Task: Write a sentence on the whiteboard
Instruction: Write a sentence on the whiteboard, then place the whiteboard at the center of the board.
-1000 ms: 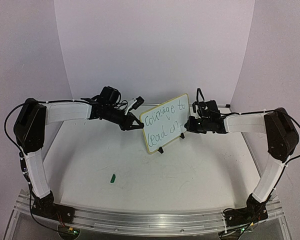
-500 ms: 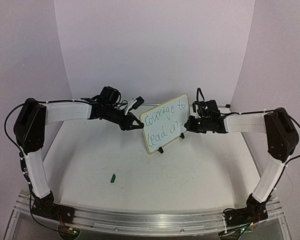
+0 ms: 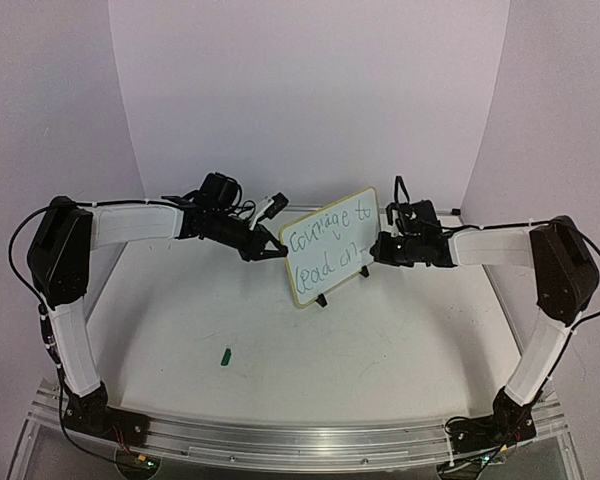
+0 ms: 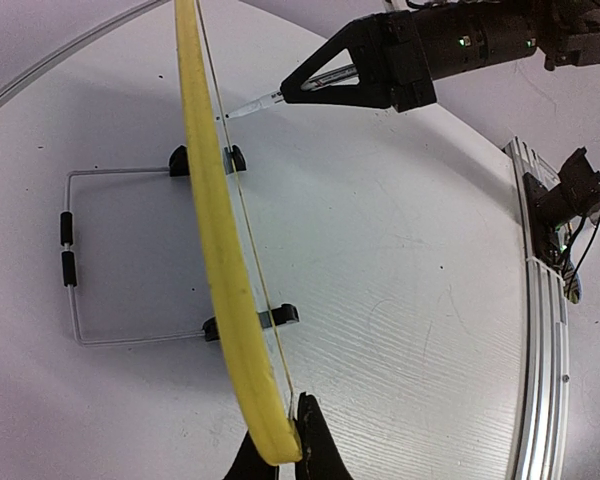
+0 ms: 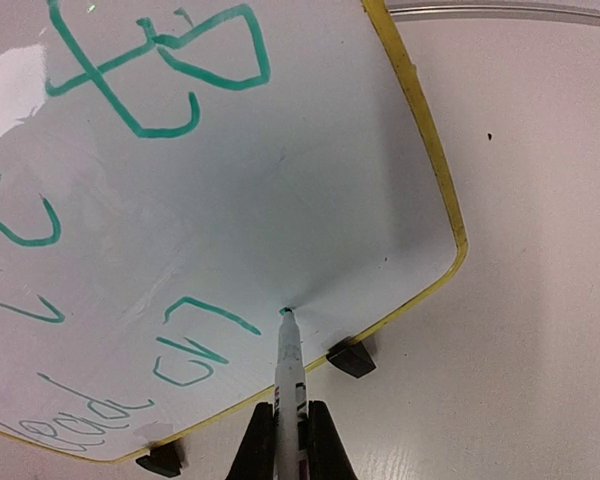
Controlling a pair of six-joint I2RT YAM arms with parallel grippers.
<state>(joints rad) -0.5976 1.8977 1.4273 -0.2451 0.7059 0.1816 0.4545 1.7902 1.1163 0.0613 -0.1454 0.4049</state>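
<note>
The whiteboard stands tilted on small black feet at the table's middle back, with a pale-yellow rim. The sentence in green reads "courage to lead on" in two slanted lines. My left gripper is shut on the board's left edge; in the left wrist view its jaws pinch the yellow rim at the bottom. My right gripper is shut on a white marker with a green tip. The tip touches the board just right of the last green letters.
A small green marker cap lies on the white table at front left. The board's wire stand sits behind it. An aluminium rail runs along the near edge by the arm bases.
</note>
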